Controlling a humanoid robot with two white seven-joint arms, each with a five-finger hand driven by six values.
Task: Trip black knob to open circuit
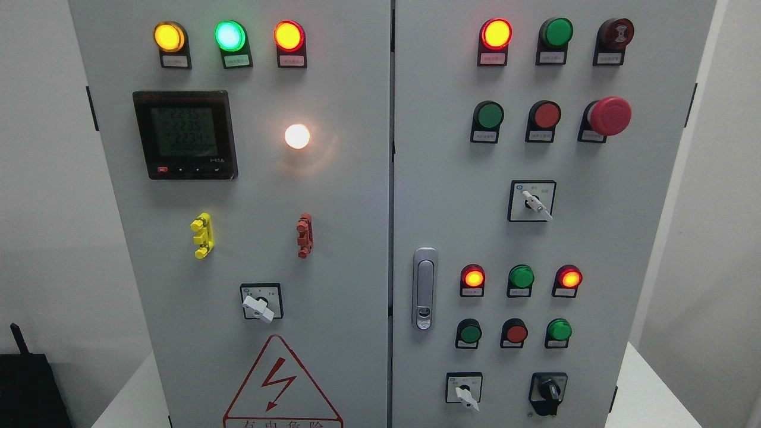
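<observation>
Fingers of either hand cannot be told, both being out of frame; black knob (pixel 548 389) sits unobstructed beside a white selector switch (pixel 465 393); green button (pixel 559 330) above.

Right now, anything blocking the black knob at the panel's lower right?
Nothing visible does. The black knob sits exposed on the right door, with the white selector apart to its left. Neither hand is in view.

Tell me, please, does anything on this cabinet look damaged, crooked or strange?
Nothing looks damaged or askew. The black knob sits intact at the lower right of the right door. The white lamp on the left door glares brightly. No robot hand is in view.
</observation>
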